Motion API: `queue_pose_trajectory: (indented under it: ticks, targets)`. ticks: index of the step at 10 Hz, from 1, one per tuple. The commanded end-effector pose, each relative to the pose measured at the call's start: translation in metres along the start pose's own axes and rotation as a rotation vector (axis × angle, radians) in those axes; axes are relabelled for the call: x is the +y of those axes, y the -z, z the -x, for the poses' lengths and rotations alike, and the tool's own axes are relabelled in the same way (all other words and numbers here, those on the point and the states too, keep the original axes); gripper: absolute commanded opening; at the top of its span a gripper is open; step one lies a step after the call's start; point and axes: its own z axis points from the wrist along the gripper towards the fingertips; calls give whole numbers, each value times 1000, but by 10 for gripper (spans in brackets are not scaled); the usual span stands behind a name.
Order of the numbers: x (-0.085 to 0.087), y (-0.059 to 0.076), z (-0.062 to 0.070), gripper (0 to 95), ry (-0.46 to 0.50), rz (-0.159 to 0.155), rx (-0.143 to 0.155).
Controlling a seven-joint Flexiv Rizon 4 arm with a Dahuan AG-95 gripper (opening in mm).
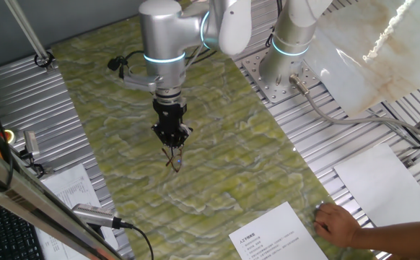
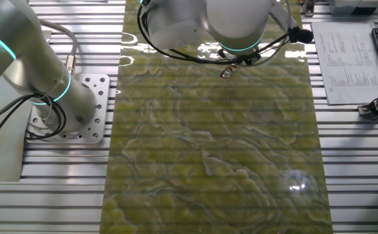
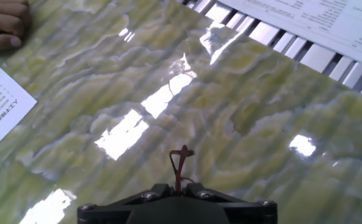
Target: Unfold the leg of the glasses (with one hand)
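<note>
The glasses [image 1: 174, 160] are a thin reddish-brown wire frame hanging just under my black gripper [image 1: 172, 147], over the middle of the green marbled mat [image 1: 217, 166]. In the hand view a thin reddish wire piece of the glasses [image 3: 180, 163] sticks out from between the two black fingers of the gripper [image 3: 178, 186], which is shut on it, above the mat [image 3: 243, 112]. The lenses are hidden there. In the other fixed view the arm's wrist hides the gripper, and only a small brownish bit of the glasses [image 2: 226, 71] shows under it.
A bare human hand [image 1: 336, 224] rests at the mat's near right corner beside a printed sheet [image 1: 268, 240]; both the hand [image 3: 4, 25] and the sheet [image 3: 0, 106] show in the hand view. A second arm's base [image 1: 286, 68] stands at the back. More papers [image 2: 345, 58] lie on the slatted metal table [image 1: 383, 130].
</note>
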Motion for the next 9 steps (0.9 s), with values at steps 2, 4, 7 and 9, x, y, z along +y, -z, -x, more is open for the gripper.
queue_pose_trajectory:
  ticks: [2, 4, 7, 9]
  targets:
    - [2, 6, 4, 190, 10, -31, 60]
    - [3, 7, 5, 190, 11, -39, 73]
    - [2, 5, 5, 190, 34, -79, 130]
    - [0, 0, 5, 190, 40, -83, 181]
